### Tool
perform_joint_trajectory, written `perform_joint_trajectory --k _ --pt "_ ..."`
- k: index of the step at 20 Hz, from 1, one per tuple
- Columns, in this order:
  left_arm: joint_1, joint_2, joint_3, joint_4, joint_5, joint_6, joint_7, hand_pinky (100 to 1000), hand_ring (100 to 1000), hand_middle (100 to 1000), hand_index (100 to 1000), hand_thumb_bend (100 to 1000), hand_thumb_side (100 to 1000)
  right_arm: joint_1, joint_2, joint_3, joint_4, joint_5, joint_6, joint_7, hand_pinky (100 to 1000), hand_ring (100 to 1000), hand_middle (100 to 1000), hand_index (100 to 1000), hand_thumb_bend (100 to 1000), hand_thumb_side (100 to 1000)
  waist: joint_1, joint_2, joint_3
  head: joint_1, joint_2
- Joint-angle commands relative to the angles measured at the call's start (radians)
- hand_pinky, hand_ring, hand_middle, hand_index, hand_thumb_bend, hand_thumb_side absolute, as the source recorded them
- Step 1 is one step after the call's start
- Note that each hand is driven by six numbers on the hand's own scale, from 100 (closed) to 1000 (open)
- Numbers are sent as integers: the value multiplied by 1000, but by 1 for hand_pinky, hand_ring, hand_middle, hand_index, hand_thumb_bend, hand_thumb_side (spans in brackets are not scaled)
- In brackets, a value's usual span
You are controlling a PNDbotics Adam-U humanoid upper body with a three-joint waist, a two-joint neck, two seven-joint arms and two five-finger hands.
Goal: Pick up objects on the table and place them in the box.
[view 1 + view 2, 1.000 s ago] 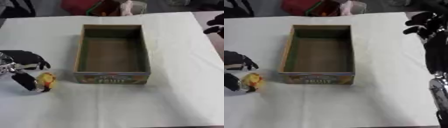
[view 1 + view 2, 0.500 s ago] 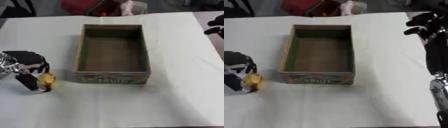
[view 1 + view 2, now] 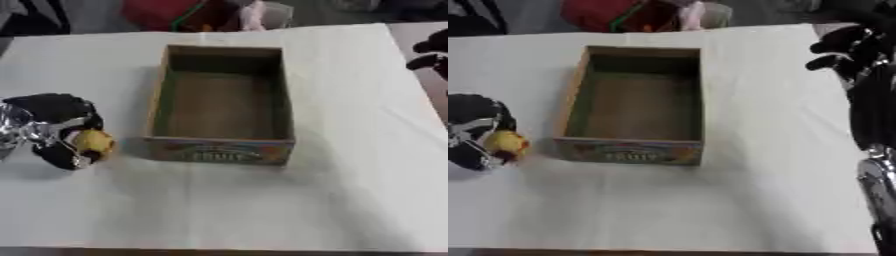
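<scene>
One yellow fruit-like object left of the box, your left robot hand curled round it; looks light, rounded, likely slippery.

left hand has closed round the yellow object (beside the box).

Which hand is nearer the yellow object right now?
Left. The left hand is curled around the yellow object, left of the box; the right hand is beyond the box's far right.
</scene>
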Motion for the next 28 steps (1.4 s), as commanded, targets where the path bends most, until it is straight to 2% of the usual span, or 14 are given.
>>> perform_joint_trajectory --k 1,4,8,11,15,21,28 --pt "-23 37 42 -55 46 16 -21 100 371 485 649 100 195 -3 -13 -7 -20 3 3 -1 556 643 591 818 100 930 1 -18 1 -5 -16" --pt "-35 41 78 -96 85 38 -36 100 363 480 641 100 239 -3 -14 -7 -20 2 4 -1 556 643 591 818 100 930 2 -19 2 -11 -17" --pt "-76 27 135 -149 56 63 3 100 355 456 625 100 276 -2 -13 -8 -20 2 4 -2 556 643 591 818 100 929 1 -21 3 -24 -13" --pt "-131 -18 169 -187 15 62 44 100 360 439 610 100 286 -4 -13 -8 -20 -1 3 -3 556 643 591 818 100 928 0 -22 3 -28 -9" --pt "-218 -109 183 -208 -43 33 101 100 346 416 589 100 298 -14 -11 -2 -20 -7 2 4 557 644 591 818 100 927 -4 -19 -5 -13 -11" --pt "-320 -253 202 -125 -131 32 189 100 325 384 585 100 304 -33 -3 5 -20 -17 2 15 557 645 591 819 100 929 -7 -3 -34 27 -29" --pt "-365 -418 162 9 -233 -11 290 100 353 397 619 100 294 -55 3 14 -20 -26 7 29 558 645 590 819 100 929 1 11 -67 51 -36"
